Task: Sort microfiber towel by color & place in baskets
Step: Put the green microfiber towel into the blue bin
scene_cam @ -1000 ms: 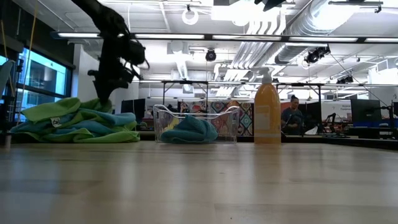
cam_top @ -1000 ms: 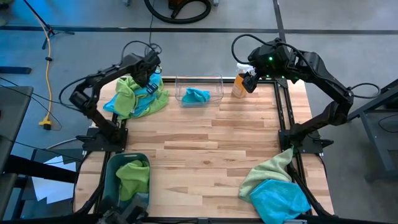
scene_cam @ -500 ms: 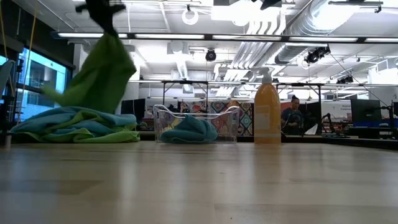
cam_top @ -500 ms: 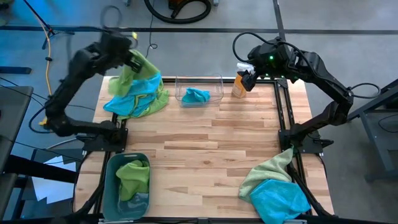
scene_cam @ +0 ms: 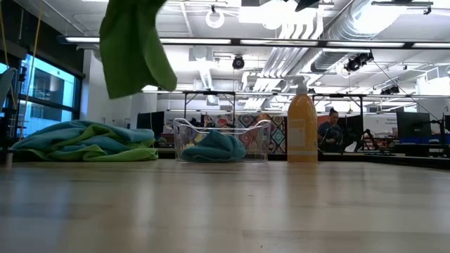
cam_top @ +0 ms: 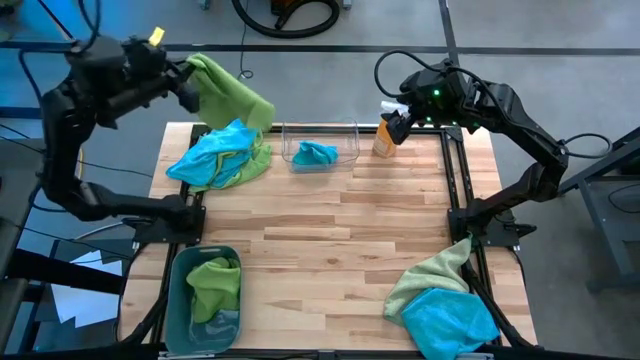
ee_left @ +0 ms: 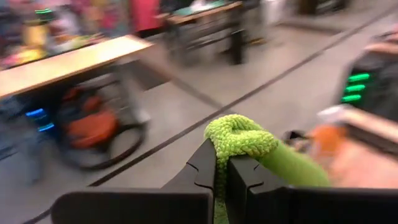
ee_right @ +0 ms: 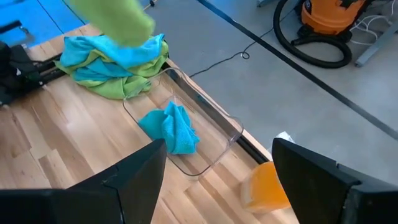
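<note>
Left claw [cam_top: 188,82] clamped on green towel [cam_top: 228,90] above towel pile [cam_top: 220,157], right claw [cam_top: 396,128] wide open, empty, by orange bottle [cam_top: 384,139]

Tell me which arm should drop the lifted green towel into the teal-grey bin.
Left. Its hand is shut on the green towel, and the teal-grey bin sits on its side of the table. The right hand hovers open by the orange spray bottle.

Bright overhead ceiling lights [scene_cam: 211,42]; left wrist view heavily blurred, perhaps by motion.
</note>
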Tool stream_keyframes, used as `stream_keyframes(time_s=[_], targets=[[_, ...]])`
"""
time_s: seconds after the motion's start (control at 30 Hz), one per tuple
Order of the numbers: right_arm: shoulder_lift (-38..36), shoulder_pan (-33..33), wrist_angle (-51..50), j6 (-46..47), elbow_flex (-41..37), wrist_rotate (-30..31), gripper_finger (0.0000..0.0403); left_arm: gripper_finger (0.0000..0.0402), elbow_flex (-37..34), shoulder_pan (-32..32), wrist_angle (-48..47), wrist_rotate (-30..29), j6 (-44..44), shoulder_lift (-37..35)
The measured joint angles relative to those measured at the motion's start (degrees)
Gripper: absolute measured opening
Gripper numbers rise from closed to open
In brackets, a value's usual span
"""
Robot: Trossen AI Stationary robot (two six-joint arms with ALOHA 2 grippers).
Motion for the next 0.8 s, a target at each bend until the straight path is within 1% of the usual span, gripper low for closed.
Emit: stream_keyframes(time_s=[0.13,0.23,0.37,0.5,0.63,0.7,0.8], targets=[[0.0,0.0,0.0,1.6,0.0,0.0,0.0291,0.0000,0.9,-6.0,2.3,7.1,-3.8,0.0],[0.0,0.1,0.0,1.7,0.0,0.0,0.0291,0.0000,0.9,-11.3,4.5,10.3,-6.7,0.2],[0.0,0.1,0.0,-0.1,0.0,-1.7,0.0291,0.0000,0.9,-19.5,7.1,11.5,-10.1,0.8],[0.0,0.1,0.0,-3.4,0.0,-3.9,0.0291,0.0000,0.9,-28.7,7.1,12.8,-14.3,1.5],[0.0,0.1,0.0,-6.3,0.0,-6.2,0.0291,0.0000,0.8,-37.9,6.6,16.3,-19.0,2.2],[0.0,0.1,-0.1,-7.1,0.0,-8.5,0.0291,0.0000,0.8,-42.4,6.6,18.4,-23.1,2.5],[0.0,0.1,-0.1,-7.3,0.0,-11.6,0.0291,0.0000,0.8,-48.8,6.5,19.2,-32.7,3.0]])
